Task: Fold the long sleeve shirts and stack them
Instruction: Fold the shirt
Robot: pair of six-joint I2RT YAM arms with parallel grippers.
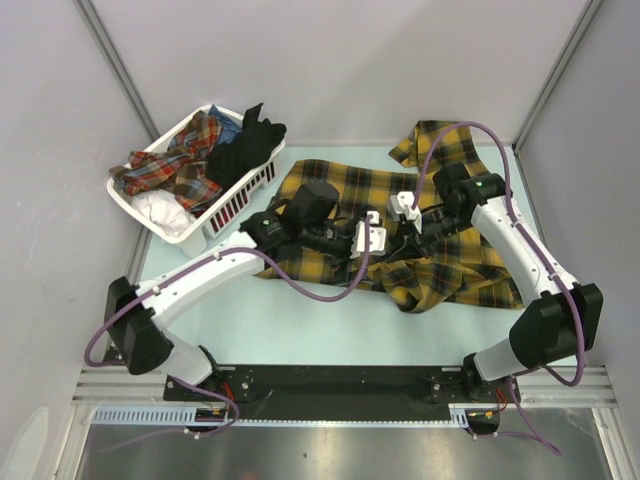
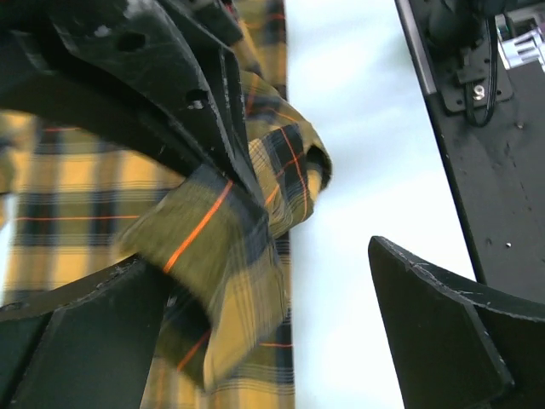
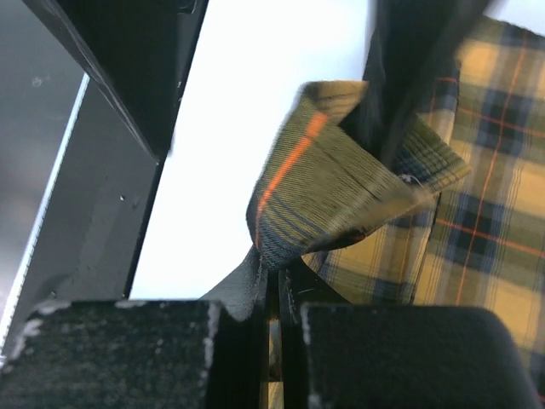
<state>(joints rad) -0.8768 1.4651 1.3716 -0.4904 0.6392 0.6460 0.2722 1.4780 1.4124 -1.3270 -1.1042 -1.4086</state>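
Table: pale mint top, matte, evenly lit. Back wall plain grey-white. Side panels of the same grey stand left and right. Slanting aluminium struts at both rear corners. Black plate along the near edge, with a brushed metal sheet below it. Light diffuse, shadows soft.
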